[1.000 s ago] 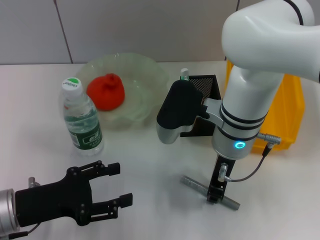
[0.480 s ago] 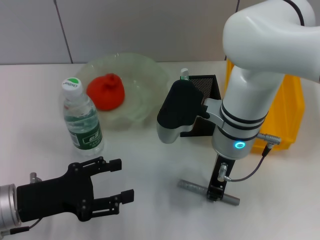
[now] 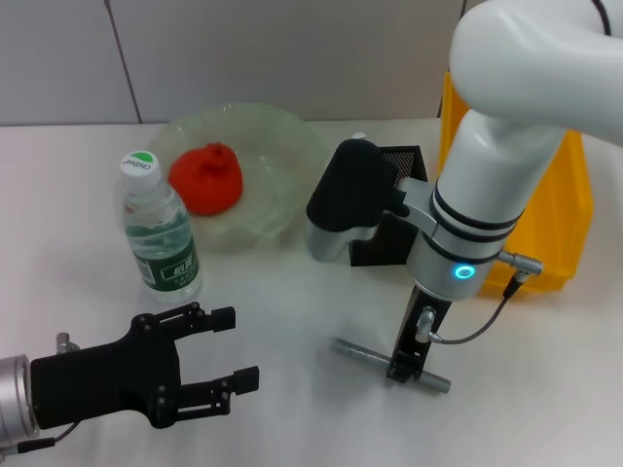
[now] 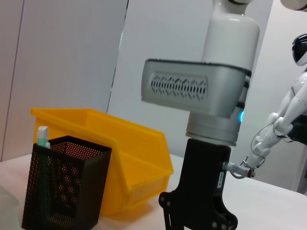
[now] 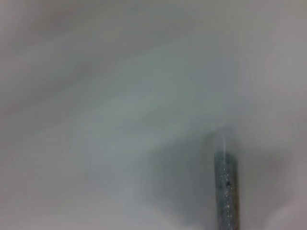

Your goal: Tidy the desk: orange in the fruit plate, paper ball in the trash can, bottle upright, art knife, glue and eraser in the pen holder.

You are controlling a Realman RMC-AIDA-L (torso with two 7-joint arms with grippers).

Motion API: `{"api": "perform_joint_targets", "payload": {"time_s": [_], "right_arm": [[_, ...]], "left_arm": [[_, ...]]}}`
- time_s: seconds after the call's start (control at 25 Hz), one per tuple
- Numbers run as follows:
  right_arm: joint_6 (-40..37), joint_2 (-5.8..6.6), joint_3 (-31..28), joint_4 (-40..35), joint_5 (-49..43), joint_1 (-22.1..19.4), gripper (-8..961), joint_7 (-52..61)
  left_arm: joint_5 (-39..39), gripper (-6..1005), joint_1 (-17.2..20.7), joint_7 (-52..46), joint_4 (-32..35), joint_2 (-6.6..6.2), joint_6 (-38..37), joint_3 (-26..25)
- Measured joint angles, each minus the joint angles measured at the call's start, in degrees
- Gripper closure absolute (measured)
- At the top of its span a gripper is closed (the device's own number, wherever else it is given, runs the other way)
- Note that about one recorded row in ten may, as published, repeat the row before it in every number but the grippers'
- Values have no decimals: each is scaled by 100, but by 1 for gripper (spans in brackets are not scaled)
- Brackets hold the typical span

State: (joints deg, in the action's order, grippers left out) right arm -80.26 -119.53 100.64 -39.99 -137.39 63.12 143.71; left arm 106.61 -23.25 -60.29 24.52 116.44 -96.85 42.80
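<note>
A: Looking at the right gripper (image 3: 407,368) first. Gripping anything?

B: Clamping shut on the art knife (image 3: 362,351), reaching straight down from above and pinching it right of its middle. Keeping that grey knife flat and low against the white table (image 3: 292,302), near right of centre, with both ends sticking out past the black fingers. Showing as a speckled grey bar (image 5: 225,187) in the right wrist view, against a pale blur.

A: Seeing the left gripper (image 3: 237,348) anywhere?

B: Hovering at the near left, fingers spread wide apart, grasping nothing, pointing right toward the knife and well apart from it.

A: Finding the rest where?

B: Spotting the bottle (image 3: 161,233) standing upright on the left, green cap up. Noting the orange (image 3: 205,178) resting inside the fruit plate (image 3: 292,136), just beyond the bottle. Placing the black mesh pen holder (image 4: 67,182) right of the plate, partly hidden behind the right arm in the head view, with the glue (image 4: 43,139) poking up in one corner. Marking the yellow trash can (image 3: 560,214) at the far right, just beside the pen holder.
</note>
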Motion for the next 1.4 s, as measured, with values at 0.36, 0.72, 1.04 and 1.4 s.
{"api": "perform_joint_targets", "payload": {"time_s": [0.36,0.72,1.04,1.4], "right_arm": [[-178,45,-863,-503,-97,-363,815,-352],[-372,42,-2522,-1490,147,-1369,819,-1792],[-594,47,-3435,-2043,1903,-2382,819,-3273],[-728,44,-4552,-1701,3901,-3261,818,-4885]], "left_arm": [[0,189,0,0,0,1,-7,-3],[0,189,43,14,0,1,-29,-16],[0,189,50,64,0,-4,-36,-73],[12,189,48,48,0,-8,-53,-58]]}}
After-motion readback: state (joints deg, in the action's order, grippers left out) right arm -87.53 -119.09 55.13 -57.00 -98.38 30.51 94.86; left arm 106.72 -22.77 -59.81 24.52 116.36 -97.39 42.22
